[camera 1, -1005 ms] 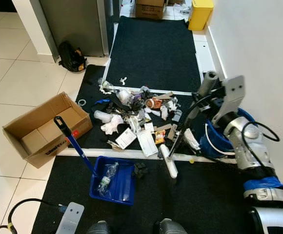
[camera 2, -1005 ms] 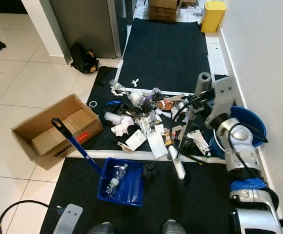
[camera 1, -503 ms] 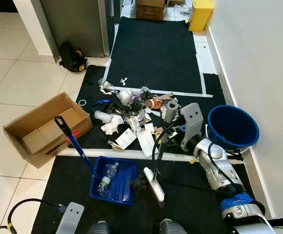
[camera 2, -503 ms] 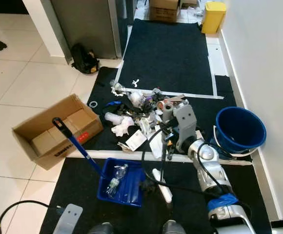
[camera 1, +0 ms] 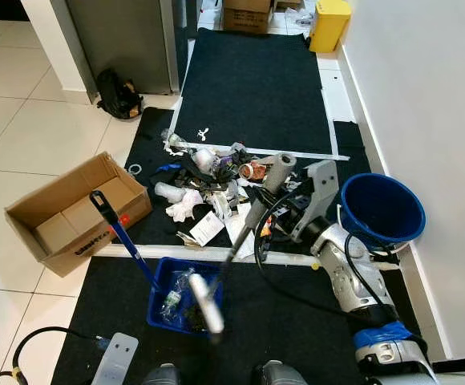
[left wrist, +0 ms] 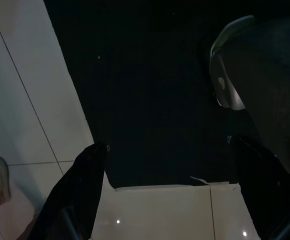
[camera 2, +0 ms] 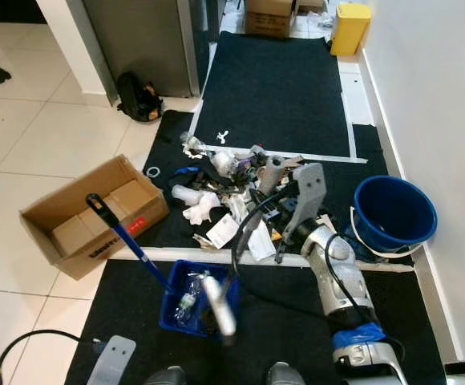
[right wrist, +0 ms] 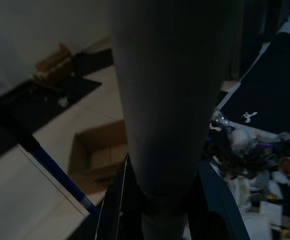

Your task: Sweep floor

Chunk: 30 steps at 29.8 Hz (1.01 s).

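From the left eye view, the right pincer point(camera 1: 274, 210) is clamped round the grey handle of a broom point(camera 1: 248, 222), whose shaft slants down toward the robot's left so that its pale, blurred head hangs over the near rim of a blue dustpan point(camera 1: 176, 277) standing on the black mat point(camera 1: 252, 80). The dustpan holds a crumpled clear plastic bottle point(camera 1: 174, 290), and its long blue handle rises toward an open cardboard box point(camera 1: 64, 210) on the white tiled floor point(camera 1: 32, 136). A heap of litter point(camera 1: 208, 180), paper scraps, wrappers and white wads, lies across the mat beyond a strip of white tape. A blue bucket point(camera 1: 382, 210) stands by the wall on the robot's right, a black bag point(camera 1: 117, 93) sits against the grey cabinet, and a yellow bin point(camera 1: 329, 22) stands at the far end. The left wrist view, dim, shows the left pincer point(left wrist: 172, 192) with its two black fingers point(left wrist: 77, 195) spread wide and holding nothing, above the mat's edge and the tile. In the right wrist view the grey handle runs up between the two black fingers point(right wrist: 116, 205) pressed against it, with the box and litter beyond.
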{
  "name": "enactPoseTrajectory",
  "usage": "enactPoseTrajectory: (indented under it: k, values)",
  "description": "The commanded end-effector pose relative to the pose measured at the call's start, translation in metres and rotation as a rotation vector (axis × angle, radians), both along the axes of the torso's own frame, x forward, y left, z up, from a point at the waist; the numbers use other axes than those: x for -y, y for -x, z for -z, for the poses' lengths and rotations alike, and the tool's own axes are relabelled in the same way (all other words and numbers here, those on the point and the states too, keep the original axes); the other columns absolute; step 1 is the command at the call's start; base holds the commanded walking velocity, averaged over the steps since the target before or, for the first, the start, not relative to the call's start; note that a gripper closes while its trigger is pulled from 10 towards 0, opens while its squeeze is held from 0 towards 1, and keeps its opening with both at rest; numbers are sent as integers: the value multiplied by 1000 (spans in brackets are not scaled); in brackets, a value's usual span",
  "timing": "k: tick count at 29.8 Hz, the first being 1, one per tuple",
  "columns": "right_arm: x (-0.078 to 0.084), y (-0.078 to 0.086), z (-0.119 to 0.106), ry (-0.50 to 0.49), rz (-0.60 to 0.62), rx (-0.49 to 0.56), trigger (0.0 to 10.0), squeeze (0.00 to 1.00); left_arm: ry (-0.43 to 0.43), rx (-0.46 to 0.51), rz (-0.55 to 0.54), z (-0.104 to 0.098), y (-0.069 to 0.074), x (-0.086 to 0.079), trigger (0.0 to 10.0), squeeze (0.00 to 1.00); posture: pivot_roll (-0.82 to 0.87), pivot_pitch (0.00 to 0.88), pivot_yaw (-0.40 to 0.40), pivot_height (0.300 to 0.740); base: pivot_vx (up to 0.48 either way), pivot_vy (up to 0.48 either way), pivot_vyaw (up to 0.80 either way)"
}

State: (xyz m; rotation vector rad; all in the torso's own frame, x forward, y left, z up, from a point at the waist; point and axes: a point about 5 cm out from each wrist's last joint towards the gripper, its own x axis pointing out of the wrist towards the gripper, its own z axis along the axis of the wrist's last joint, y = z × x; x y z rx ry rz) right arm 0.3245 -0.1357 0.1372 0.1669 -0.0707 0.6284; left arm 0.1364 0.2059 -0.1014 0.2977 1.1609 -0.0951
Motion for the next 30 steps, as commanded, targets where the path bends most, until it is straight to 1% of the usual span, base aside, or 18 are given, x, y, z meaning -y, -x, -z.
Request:
enactPoseTrajectory:
  k: [1,3,11,13,16,20,21,22,23,25,27,30]
  values:
    - [3,2,-5,-39,17,16,0,0,42,-56,24,7,15,17,10000,0,50,151,-22,740,0,0,0]
    - [4,2,-6,-67,25,13,0,0,42,-56,26,7,15,18,10000,0,50,151,-22,740,0,0,0]
    - [12,2,-10,-89,66,17,0,0,41,-57,34,7,14,18,10000,0,41,153,-14,740,0,0,0]
    - [18,0,-14,-128,102,28,0,0,40,-56,37,7,14,18,10000,0,40,153,-14,740,0,0,0]
    - [20,-1,-17,-157,111,32,0,0,40,-56,38,7,13,18,10000,0,40,153,-14,740,0,0,0]
    - [30,-3,-26,-233,144,50,0,0,40,-54,43,7,12,18,10000,0,39,149,-14,740,0,0,0]
    - [30,-3,-26,-233,144,50,0,0,40,-54,43,7,12,18,10000,0,39,149,-14,740,0,0,0]
    - [36,-5,-31,-275,159,56,0,0,41,-54,46,7,12,19,10000,0,38,140,-16,740,0,0,0]
    - [36,-5,-31,-275,159,56,0,0,41,-54,46,7,12,19,10000,0,38,140,-16,740,0,0,0]
    - [41,-6,-35,-309,172,60,0,0,41,-53,47,7,12,19,10000,0,38,140,-16,740,0,0,0]
    - [42,-7,-35,-314,175,61,0,0,41,-53,48,7,11,19,10000,0,38,140,-16,740,0,0,0]
    - [46,-8,-35,-282,199,66,0,0,41,-52,49,7,11,20,10000,0,38,133,-21,740,0,0,0]
